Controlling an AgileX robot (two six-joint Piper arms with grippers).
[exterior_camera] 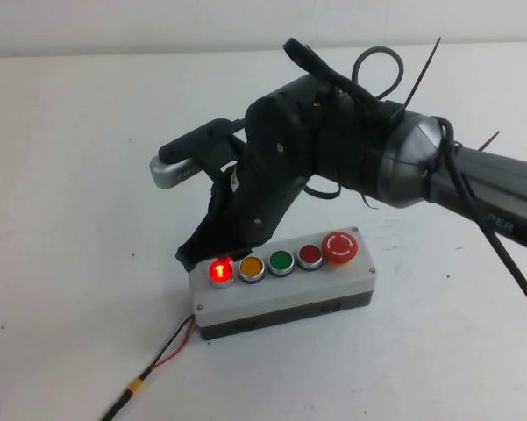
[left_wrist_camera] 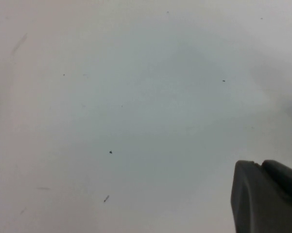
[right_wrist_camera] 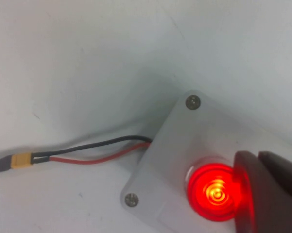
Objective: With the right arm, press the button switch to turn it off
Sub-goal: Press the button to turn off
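The button switch (exterior_camera: 220, 271) glows bright red at the left end of the row on the grey box (exterior_camera: 281, 298). My right gripper (exterior_camera: 195, 252) hangs from the bulky black right arm (exterior_camera: 333, 149), fingers shut and empty, tips just behind the lit button. In the right wrist view the shut right gripper (right_wrist_camera: 257, 156) overlaps the edge of the button (right_wrist_camera: 211, 192) and catches its red glow; whether they touch is unclear. My left gripper (left_wrist_camera: 259, 165) shows only in the left wrist view, shut and empty over bare table.
On the box, an orange button (exterior_camera: 252, 267), a green button (exterior_camera: 281, 261), a dark red flat button (exterior_camera: 310, 255) and a big red mushroom button (exterior_camera: 340, 247) follow rightwards. Red and black wires (exterior_camera: 171, 346) with a yellow connector (exterior_camera: 137, 385) run off its front left.
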